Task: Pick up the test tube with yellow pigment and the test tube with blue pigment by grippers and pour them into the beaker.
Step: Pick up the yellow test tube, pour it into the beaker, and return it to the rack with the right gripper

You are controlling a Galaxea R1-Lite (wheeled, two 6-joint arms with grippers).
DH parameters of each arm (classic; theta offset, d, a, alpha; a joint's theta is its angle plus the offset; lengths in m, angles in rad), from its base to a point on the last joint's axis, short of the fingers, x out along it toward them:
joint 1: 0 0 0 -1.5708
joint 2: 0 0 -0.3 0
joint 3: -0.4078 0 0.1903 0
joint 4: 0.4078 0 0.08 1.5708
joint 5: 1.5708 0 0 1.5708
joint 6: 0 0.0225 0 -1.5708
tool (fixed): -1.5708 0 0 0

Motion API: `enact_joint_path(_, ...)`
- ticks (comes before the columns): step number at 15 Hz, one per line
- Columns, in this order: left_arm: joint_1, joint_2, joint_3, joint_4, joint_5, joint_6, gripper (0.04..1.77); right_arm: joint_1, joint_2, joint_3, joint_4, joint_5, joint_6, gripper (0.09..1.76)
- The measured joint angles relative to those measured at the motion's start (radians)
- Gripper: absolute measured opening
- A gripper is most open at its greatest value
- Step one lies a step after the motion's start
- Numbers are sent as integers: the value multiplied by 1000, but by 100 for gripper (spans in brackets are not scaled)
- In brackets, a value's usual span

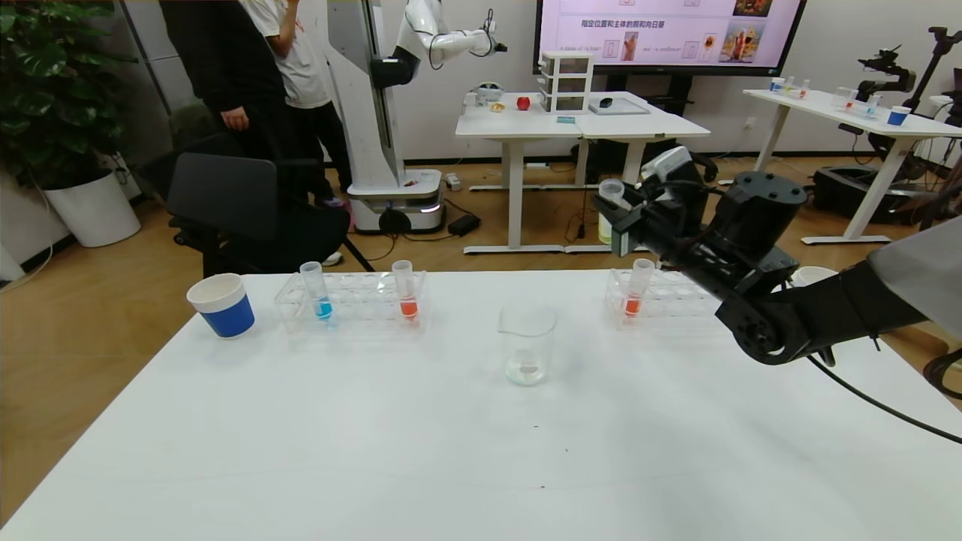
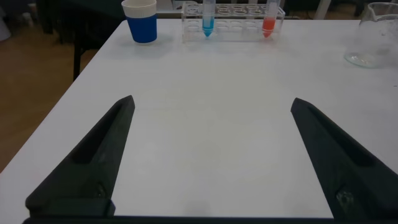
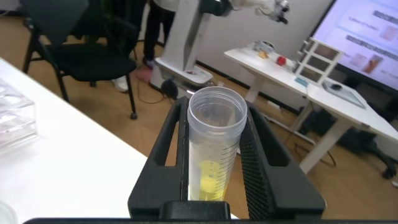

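Note:
My right gripper is raised above the table's far right and is shut on the test tube with yellow pigment. The right wrist view shows that tube upright between the fingers, with yellow liquid at its bottom and its mouth open. The test tube with blue pigment stands in the left clear rack; it also shows far off in the left wrist view. The beaker stands mid-table, between the racks. My left gripper hovers open over bare table near the front.
An orange-red tube shares the left rack. Another orange-red tube stands in the right rack, under my right arm. A blue paper cup sits at the far left. A chair, people and other tables are beyond the table.

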Motion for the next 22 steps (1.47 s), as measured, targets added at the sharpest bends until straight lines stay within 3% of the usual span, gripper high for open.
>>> enact_joint_path(9,0,0,0,0,0,0,175,87,49,20,-84,271,-399,50)
enact_joint_path(14,0,0,0,0,0,0,175,96,86,36,-180,375,-524,50)
enact_joint_path(22,0,0,0,0,0,0,175,89,143,19,-215,510,-816,50)
